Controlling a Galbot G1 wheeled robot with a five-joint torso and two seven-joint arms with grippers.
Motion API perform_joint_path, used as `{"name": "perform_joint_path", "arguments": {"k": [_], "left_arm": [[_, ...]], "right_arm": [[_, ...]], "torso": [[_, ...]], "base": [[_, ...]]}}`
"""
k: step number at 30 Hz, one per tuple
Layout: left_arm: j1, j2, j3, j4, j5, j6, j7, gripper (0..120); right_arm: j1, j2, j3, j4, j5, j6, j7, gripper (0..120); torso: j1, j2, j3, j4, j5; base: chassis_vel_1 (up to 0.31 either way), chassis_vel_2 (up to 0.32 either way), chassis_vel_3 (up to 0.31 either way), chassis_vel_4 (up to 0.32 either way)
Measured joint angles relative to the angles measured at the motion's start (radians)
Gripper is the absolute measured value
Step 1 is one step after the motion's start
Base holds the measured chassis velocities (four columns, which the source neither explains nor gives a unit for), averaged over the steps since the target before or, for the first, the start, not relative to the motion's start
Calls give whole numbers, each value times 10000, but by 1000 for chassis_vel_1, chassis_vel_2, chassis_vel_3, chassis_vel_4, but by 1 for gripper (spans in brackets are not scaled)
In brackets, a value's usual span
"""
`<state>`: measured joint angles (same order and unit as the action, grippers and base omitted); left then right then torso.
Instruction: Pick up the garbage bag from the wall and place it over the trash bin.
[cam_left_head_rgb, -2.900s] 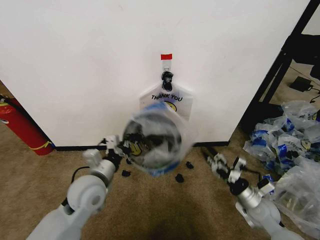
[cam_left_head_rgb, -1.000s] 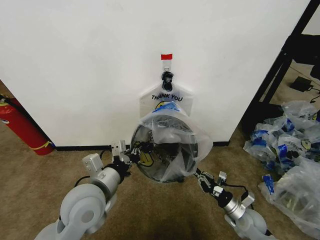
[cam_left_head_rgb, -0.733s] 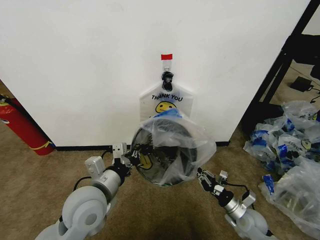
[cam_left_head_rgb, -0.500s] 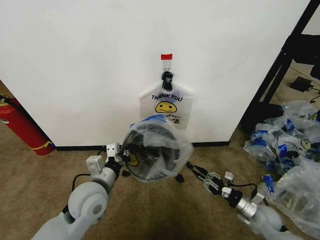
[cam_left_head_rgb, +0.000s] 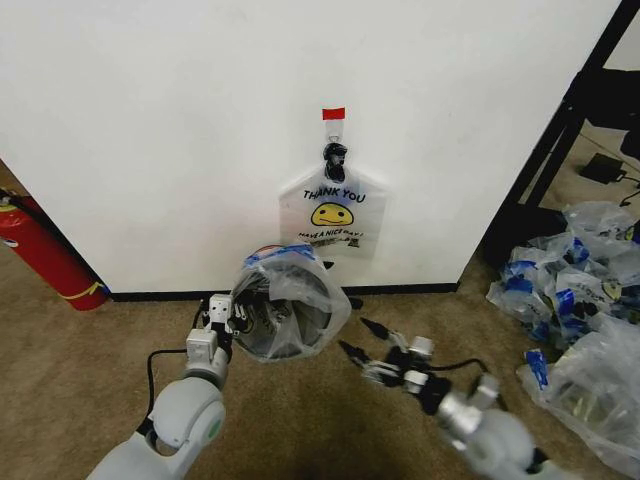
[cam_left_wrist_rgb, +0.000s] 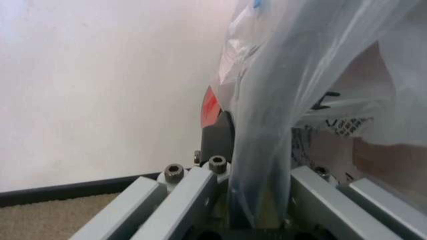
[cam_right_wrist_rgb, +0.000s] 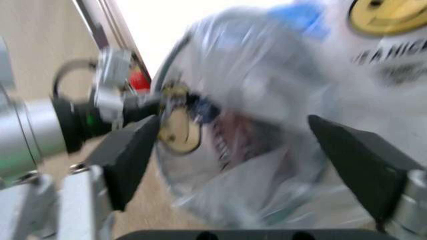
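Note:
The garbage bag (cam_left_head_rgb: 292, 298), thin clear plastic with blue patches, is stretched over the mouth of the round trash bin (cam_left_head_rgb: 262, 320), low in front of the wall (cam_left_head_rgb: 150, 120). The bin's mouth faces me. My left gripper (cam_left_head_rgb: 232, 314) is at the bin's left edge. In the left wrist view it (cam_left_wrist_rgb: 257, 210) is shut on a fold of the bag (cam_left_wrist_rgb: 267, 125) beside the bin's red side (cam_left_wrist_rgb: 211, 105). My right gripper (cam_left_head_rgb: 354, 334) stands open just right of the bag, apart from it. Its dark pads (cam_right_wrist_rgb: 127, 155) frame the bag (cam_right_wrist_rgb: 247, 125).
A flat white "THANK YOU" smiley bag (cam_left_head_rgb: 332, 212) hangs on the wall under a red tape mark (cam_left_head_rgb: 332, 113). A red fire extinguisher (cam_left_head_rgb: 45, 250) leans at the left. A heap of clear bags (cam_left_head_rgb: 585, 300) and a black frame (cam_left_head_rgb: 560, 130) stand at the right. Brown carpet lies below.
The bag-covered bin has moved left and down with my left gripper, uncovering the smiley bag. My right gripper has moved left and stands open beside the bag's right edge.

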<state>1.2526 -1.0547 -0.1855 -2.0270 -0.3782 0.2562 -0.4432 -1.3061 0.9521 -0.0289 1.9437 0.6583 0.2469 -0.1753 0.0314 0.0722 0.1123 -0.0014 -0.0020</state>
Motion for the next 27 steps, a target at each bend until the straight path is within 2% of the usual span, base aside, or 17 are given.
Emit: {"name": "perform_joint_path", "arguments": {"k": [5,6,9,12,14,15,17,20,22,24,27], "left_arm": [[-325,-432,523,331,185,379,-324,0],[-325,-432,523,331,185,379,-324,0],[-319,-484,981,336,157,690,-1041,0],[-178,-346,1302,339,128,775,-1611,0],[-31,-220,1482,311,76,786,-1990,0],[-31,-220,1482,311,76,786,-1990,0],[74,-109,1569,127,56,794,-2084,0],[101,-18,1691,-146,61,888,-2077,0],[90,9,1782,-261,89,967,-2069,0],[89,22,1829,-314,105,1002,-2062,0],[119,23,1960,-529,439,1060,-1894,0]], "right_arm": [[546,475,-1312,-405,-1595,354,1200,61],[546,475,-1312,-405,-1595,354,1200,61],[795,749,-1682,-607,-2365,510,1638,51],[850,887,-2044,-457,-2801,212,2780,39],[859,987,-2402,-44,-2720,-394,4320,30],[859,987,-2402,-44,-2720,-394,4320,30],[905,1047,-2672,413,-2588,-1148,5842,22],[1118,1038,-3036,911,-2248,-2164,6947,8],[1287,1039,-3200,1009,-1980,-2461,7147,1],[1395,1040,-3278,1040,-1754,-2565,7185,0],[1931,1156,-3625,1106,-530,-3196,7633,0]], "torso": [[0,0,0,-5,1],[0,0,0,-5,1],[0,0,0,-2,0],[0,0,1,-1,1],[0,0,1,0,1],[0,0,1,0,1],[0,0,0,-1,1],[0,0,0,-3,0],[0,0,0,-2,2],[0,0,0,-2,1],[0,0,0,-2,1]], "base": [[0,0,0,0],[0,0,0,0],[0,0,0,0],[0,0,0,0],[0,0,0,0],[0,0,0,0],[0,0,0,0],[0,0,0,0],[0,0,0,0],[0,0,0,0],[0,0,0,0]]}}
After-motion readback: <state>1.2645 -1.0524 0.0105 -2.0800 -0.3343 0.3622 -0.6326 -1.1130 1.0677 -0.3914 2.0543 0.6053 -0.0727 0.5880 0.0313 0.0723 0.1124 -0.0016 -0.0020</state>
